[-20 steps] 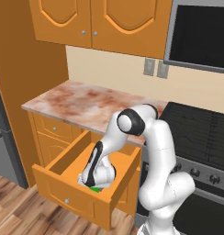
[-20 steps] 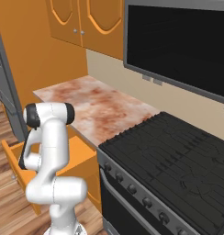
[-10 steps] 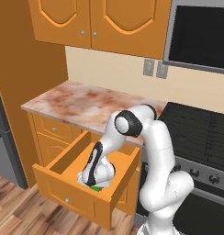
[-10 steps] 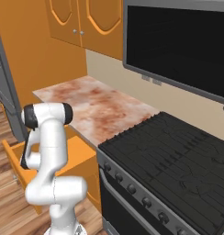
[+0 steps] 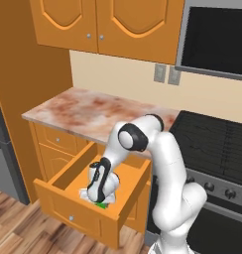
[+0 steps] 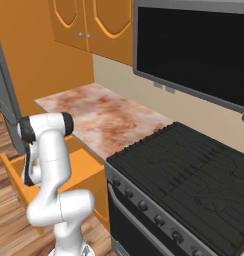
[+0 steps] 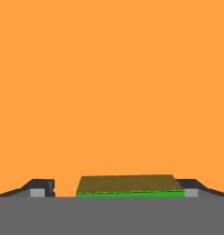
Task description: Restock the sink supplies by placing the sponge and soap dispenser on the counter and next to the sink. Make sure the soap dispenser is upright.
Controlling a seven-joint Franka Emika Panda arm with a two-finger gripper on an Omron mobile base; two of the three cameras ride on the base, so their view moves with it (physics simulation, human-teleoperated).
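Down inside the open drawer (image 5: 68,181), reached for the sponge (image 7: 130,186) between the fingertips. Gripper (image 7: 118,193) jaws apart: right pad apparently touching, left just clear. Risked nudging the block sideways or pinching only its top edge.

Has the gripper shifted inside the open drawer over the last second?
No. In the left base view the gripper sits low in the drawer, just behind its front panel, as before, over the sponge.
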